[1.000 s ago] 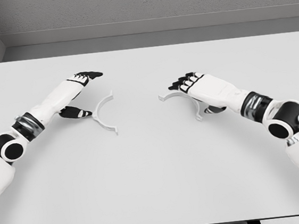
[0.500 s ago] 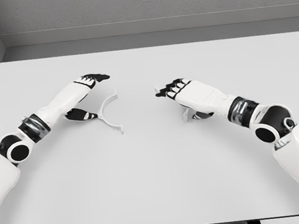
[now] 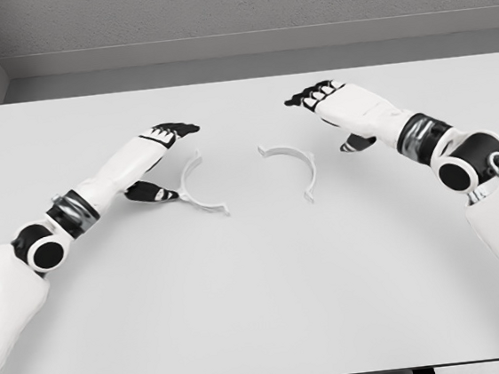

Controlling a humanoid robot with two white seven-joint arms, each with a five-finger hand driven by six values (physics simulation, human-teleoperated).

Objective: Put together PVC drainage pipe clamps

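- The left robot hand (image 3: 159, 161) reaches in from the lower left, its black-tipped fingers (image 3: 176, 128) stretched forward and its thumb lower down, holding nothing firmly that can be seen.
- A white semicircular plastic clamp half (image 3: 198, 191) lies flat on the pale grey tabletop (image 3: 260, 284), seemingly touching that thumb (the contact is hard to make out).
- A second white curved clamp half (image 3: 293, 162) lies near the first, apart from it.
- The right robot hand (image 3: 335, 111) hovers beyond it, loosely spread and empty.
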